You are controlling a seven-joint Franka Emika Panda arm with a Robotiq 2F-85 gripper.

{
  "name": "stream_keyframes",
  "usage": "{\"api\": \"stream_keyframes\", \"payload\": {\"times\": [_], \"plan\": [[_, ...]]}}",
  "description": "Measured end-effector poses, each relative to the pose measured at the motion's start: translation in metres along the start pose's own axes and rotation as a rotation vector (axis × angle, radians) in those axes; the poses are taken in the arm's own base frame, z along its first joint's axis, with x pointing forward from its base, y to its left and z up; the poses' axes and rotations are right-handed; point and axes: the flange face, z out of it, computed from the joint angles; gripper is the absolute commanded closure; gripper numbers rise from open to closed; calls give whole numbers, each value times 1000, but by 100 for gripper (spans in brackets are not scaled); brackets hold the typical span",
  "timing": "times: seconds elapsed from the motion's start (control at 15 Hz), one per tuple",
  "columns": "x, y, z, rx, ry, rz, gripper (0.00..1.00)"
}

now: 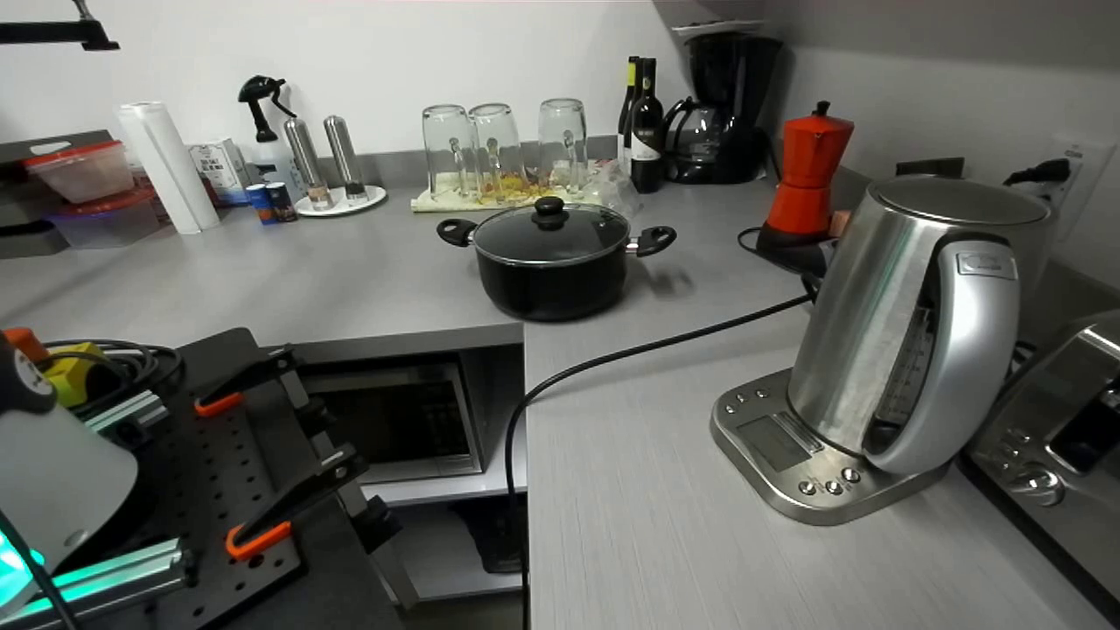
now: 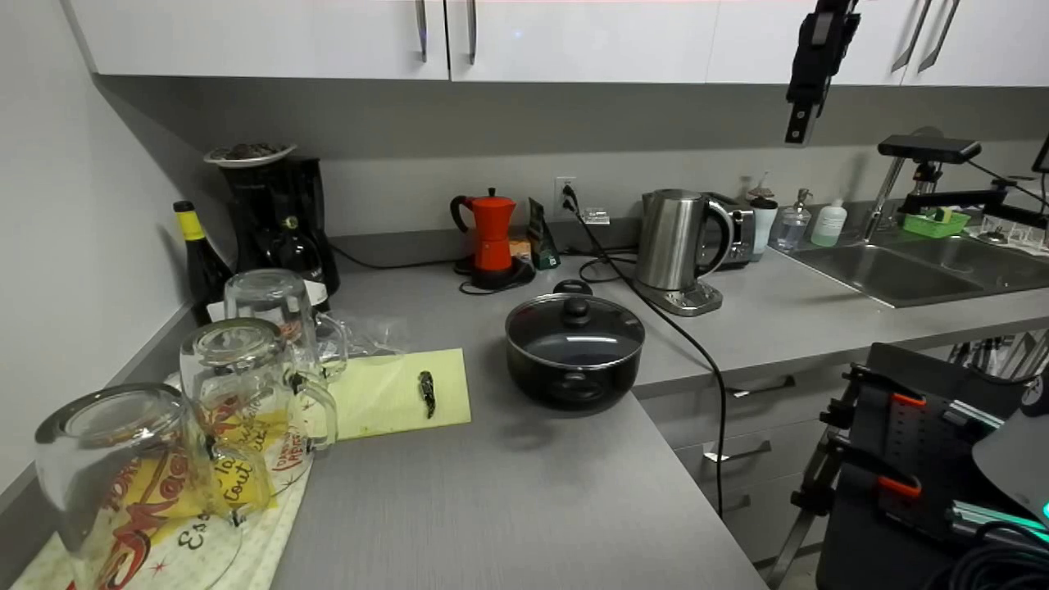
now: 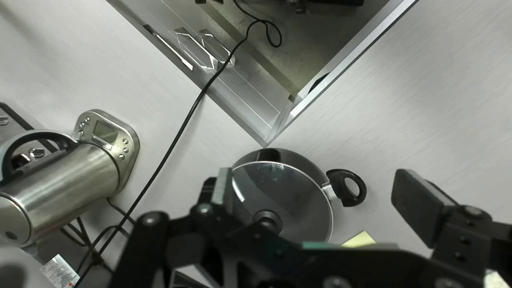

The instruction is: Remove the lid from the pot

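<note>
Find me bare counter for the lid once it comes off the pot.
One bare patch of counter lies between the pot, the white plate and the front edge; another between the kettle base and front edge, across the black cord from the pot. Crowded: the wall corner, with glass mugs, bottles and coffee maker.

Pot (image 1: 553, 290) and gripper (image 3: 319, 196) were black; lid (image 1: 521, 239), smoky grey, silver-rimmed; moka pot (image 1: 807, 166), orange-red; kettle (image 1: 862, 324), silver; countertop (image 1: 674, 499), streaked grey.
</note>
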Motion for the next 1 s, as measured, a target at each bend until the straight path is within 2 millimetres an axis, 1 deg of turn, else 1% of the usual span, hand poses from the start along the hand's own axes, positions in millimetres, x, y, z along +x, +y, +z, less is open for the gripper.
{"api": "stream_keyframes", "payload": {"times": [0.8, 1.0], "plan": [[0, 0, 0, 3, 0, -1, 0], [2, 5, 2, 10, -7, 4, 0]]}}
